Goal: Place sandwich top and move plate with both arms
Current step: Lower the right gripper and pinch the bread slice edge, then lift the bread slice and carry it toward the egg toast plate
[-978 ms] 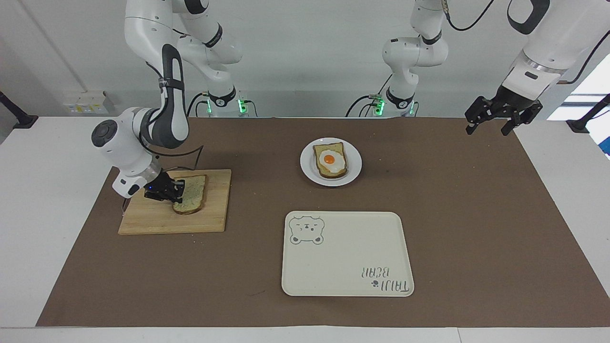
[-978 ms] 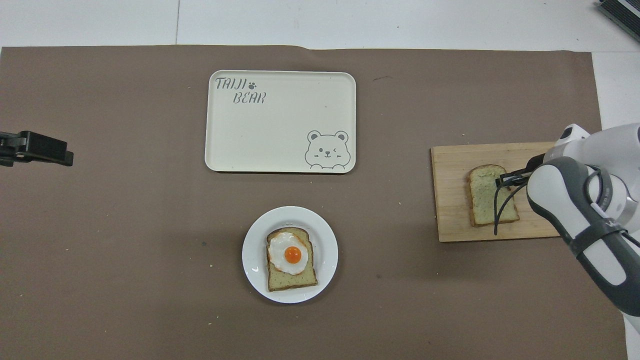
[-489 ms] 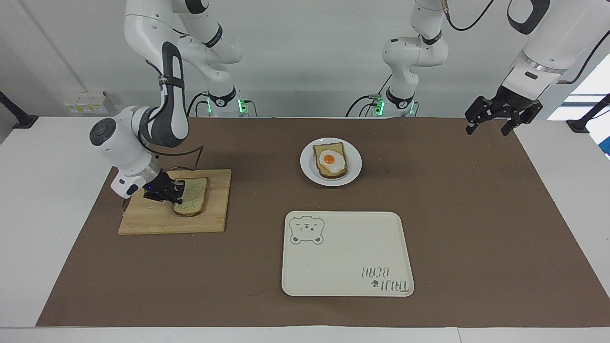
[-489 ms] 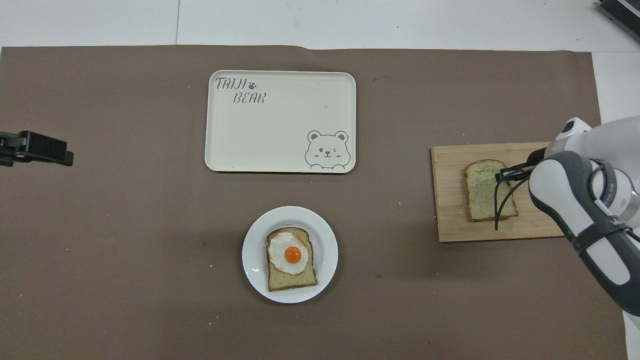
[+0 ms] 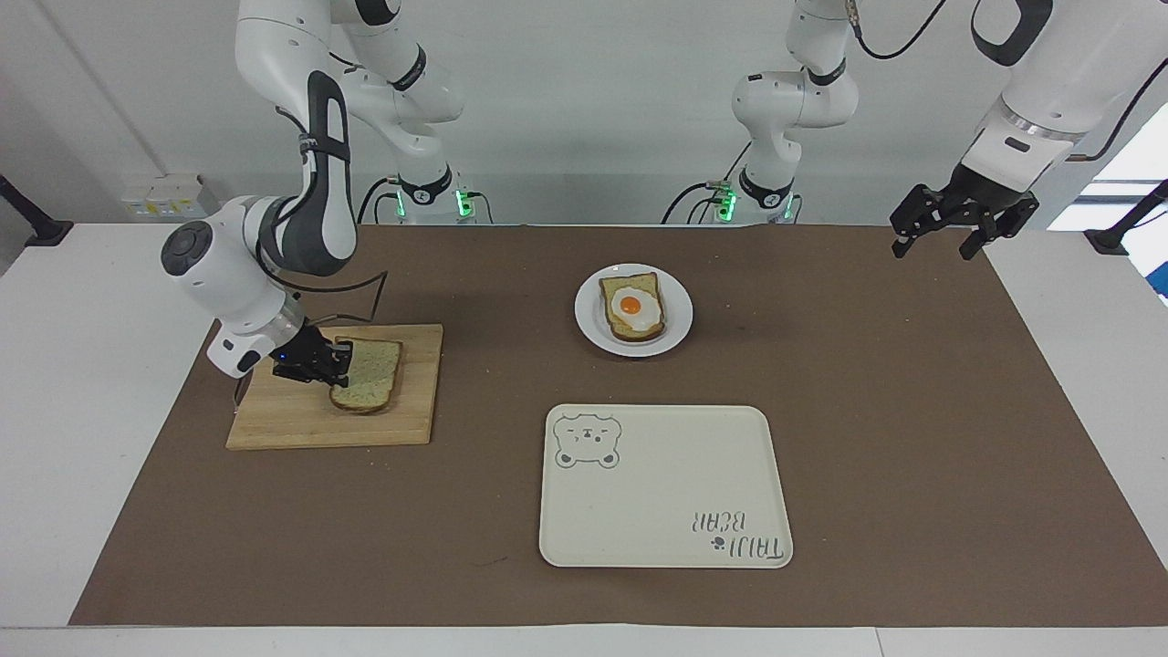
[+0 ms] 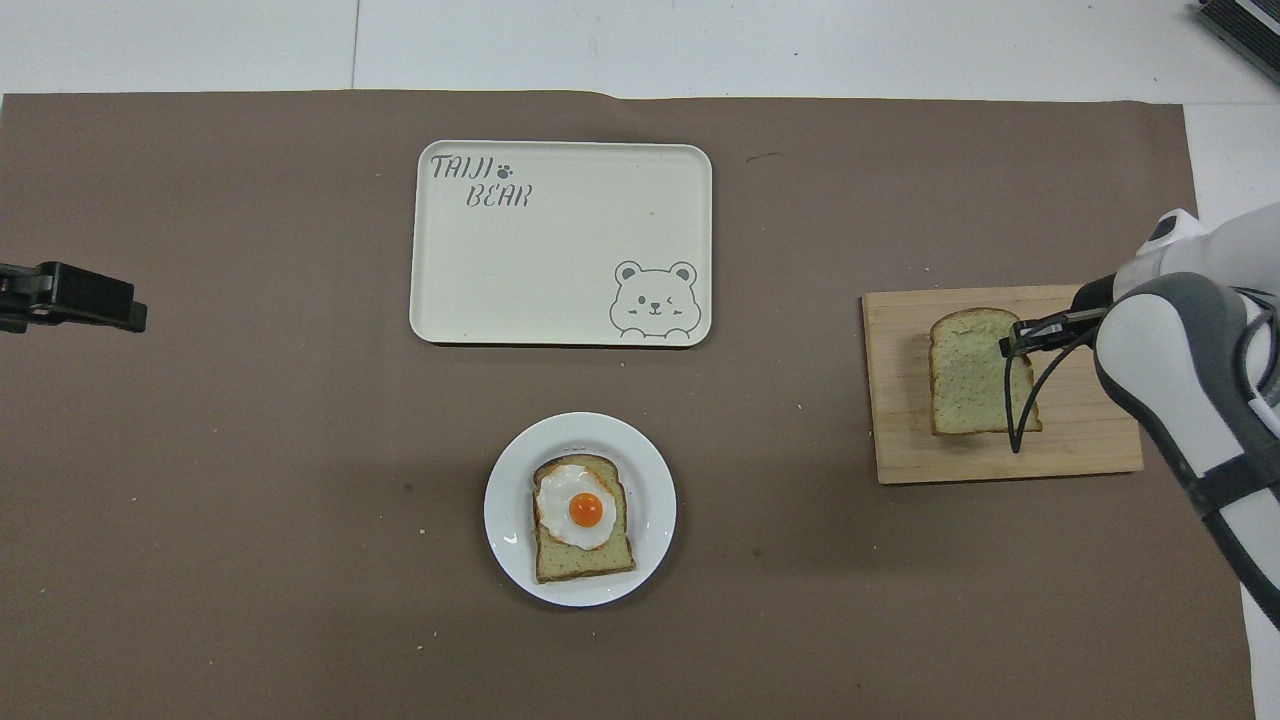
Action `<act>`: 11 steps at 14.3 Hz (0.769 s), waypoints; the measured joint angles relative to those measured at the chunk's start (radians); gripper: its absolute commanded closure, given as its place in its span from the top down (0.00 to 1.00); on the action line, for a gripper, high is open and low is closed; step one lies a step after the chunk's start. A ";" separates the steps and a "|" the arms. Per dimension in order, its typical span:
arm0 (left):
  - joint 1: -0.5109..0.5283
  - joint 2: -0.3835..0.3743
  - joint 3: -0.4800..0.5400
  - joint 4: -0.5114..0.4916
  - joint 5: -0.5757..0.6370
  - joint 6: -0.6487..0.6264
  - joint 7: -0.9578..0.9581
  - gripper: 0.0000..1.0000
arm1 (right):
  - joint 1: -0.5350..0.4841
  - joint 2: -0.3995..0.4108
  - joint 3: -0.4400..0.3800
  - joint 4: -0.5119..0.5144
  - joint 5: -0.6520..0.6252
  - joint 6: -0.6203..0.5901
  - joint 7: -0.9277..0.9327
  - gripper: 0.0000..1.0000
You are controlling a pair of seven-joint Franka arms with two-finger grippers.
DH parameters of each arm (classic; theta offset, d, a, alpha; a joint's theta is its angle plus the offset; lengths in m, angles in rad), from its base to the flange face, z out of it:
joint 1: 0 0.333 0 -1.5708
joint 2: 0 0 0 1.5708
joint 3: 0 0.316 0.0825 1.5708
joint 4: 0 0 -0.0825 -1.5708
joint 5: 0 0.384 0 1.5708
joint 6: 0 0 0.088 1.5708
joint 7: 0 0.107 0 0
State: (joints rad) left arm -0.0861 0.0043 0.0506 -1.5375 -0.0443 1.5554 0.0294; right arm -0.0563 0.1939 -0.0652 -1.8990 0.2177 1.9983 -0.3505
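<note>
Two hands: your right hand (image 5: 339,363) is clenched on the edge of the top (image 5: 369,386); your left hand (image 5: 943,232) hangs released over the desk's left-arm end and waits.
Top: one edge is raised off the board (image 5: 274,422), the other edge low over it; whether that edge touches the wood I cannot tell.
Plate (image 5: 591,329): sits mid-desk, nearer the robots than the tray (image 5: 657,529), with the egg slice (image 5: 631,307) on it.
Step in hand: lifting the top clear, by my reading.
Lift: raise straight up before you travel, so the low edge does not drag.
Grip: you hold only an edge, so move slowly; soft bread may sag or tear.
Placing: match crust to crust over the egg, lower flat, then let go.
</note>
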 measured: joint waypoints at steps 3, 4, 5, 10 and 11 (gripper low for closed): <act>0.000 0.000 0.000 0.000 0.000 0.000 0.000 1.00 | 0.028 -0.024 0.006 0.040 0.000 -0.085 0.014 0.00; 0.000 0.000 0.000 0.000 0.000 0.000 0.000 1.00 | 0.036 -0.027 0.012 0.049 0.001 -0.103 0.027 0.00; 0.000 0.000 0.000 0.000 0.000 0.000 0.000 1.00 | 0.040 -0.027 0.025 0.055 0.006 -0.114 0.053 0.00; 0.000 0.000 0.000 0.000 0.000 0.000 0.000 1.00 | 0.090 -0.027 0.070 0.055 0.042 -0.119 0.196 0.00; 0.000 0.000 0.000 0.000 0.000 0.000 0.000 1.00 | 0.116 -0.027 0.071 0.055 0.042 -0.119 0.239 0.00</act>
State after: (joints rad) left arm -0.0861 0.0043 0.0506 -1.5375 -0.0443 1.5554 0.0294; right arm 0.0597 0.1668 0.0061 -1.8435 0.2598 1.8790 -0.1119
